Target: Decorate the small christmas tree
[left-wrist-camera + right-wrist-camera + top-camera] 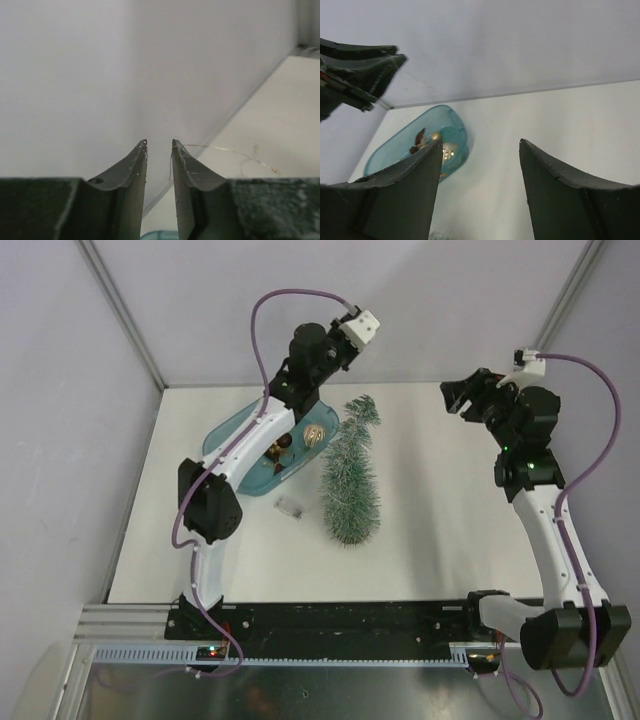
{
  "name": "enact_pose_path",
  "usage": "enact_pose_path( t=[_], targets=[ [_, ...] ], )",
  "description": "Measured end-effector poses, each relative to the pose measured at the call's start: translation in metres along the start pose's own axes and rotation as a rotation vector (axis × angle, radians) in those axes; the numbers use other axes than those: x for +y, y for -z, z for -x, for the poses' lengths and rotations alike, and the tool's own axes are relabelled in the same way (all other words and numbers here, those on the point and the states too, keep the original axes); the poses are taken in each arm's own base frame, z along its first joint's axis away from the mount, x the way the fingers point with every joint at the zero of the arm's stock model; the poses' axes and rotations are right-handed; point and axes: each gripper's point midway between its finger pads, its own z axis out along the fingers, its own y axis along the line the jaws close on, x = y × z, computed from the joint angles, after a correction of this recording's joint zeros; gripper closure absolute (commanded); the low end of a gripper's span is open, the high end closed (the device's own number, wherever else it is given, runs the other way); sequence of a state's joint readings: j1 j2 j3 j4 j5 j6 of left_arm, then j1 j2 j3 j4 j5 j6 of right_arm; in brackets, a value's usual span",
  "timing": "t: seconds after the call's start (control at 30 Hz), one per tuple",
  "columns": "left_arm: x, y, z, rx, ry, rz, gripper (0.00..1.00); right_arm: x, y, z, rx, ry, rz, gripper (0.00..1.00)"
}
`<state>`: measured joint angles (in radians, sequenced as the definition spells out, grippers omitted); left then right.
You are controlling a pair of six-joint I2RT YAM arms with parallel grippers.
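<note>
Tree sits on surface, just right of tub. Left gripper narrowly apart, a thin thread caught on its finger; right gripper wide apart, empty. I judge tree light, bristles springy; I'd grip low, near wide end.
</note>
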<state>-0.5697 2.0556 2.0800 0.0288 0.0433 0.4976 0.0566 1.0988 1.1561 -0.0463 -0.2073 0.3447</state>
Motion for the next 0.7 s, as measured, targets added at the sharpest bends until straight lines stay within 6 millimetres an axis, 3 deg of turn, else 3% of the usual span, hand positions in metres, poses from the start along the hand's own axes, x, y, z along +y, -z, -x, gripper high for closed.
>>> enact_pose_path(
  t=[0.17,0.3,0.53,0.7],
  targets=[
    [-0.056,-0.010,0.013,-0.088,0.003,-0.195,0.55,0.007,-0.024,-0.017,0.049,-0.079,0.089,0.32],
    [-0.091,-0.015,0.019,-0.143,0.008,-0.318,0.54,0.007,-0.034,-0.026,0.049,-0.123,0.113,0.32],
    [-0.121,-0.007,0.039,-0.232,0.017,-0.466,0.54,-0.021,-0.038,-0.083,0.111,-0.246,0.098,0.33],
    [-0.131,0.000,0.051,-0.278,0.040,-0.537,0.55,-0.022,-0.041,-0.101,0.121,-0.303,0.142,0.34]
  ],
)
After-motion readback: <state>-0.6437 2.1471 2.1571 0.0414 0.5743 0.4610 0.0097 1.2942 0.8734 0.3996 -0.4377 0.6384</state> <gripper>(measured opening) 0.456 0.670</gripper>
